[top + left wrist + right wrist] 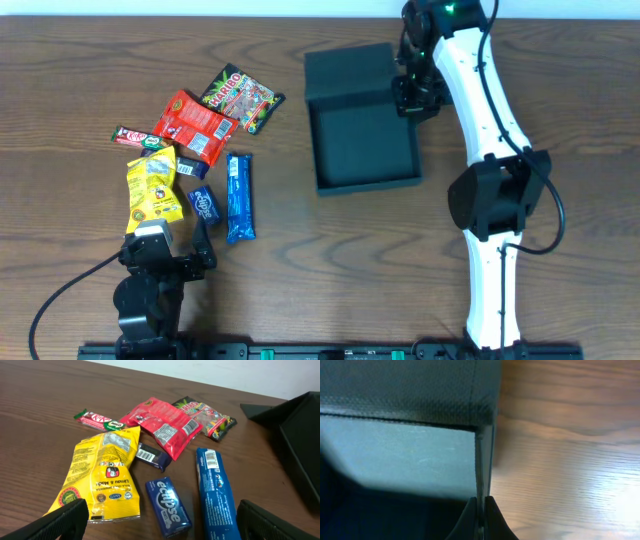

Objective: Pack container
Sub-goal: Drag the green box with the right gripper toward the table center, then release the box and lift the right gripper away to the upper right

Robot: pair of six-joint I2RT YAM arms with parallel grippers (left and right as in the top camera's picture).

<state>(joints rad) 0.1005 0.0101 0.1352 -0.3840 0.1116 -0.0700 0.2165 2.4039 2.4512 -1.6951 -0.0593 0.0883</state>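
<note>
Teal-black container [362, 150] — right wall pinched by the right tool [481, 503].

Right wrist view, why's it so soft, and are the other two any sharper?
Right wrist view: shot very close, so the dark teal matte square container pinched by the right gripper is blurred, with glare on the wooden table. Left wrist view: sharp, the blue eclipse pack readable. Overhead view: sharp, evenly lit, soft shadows.
</note>
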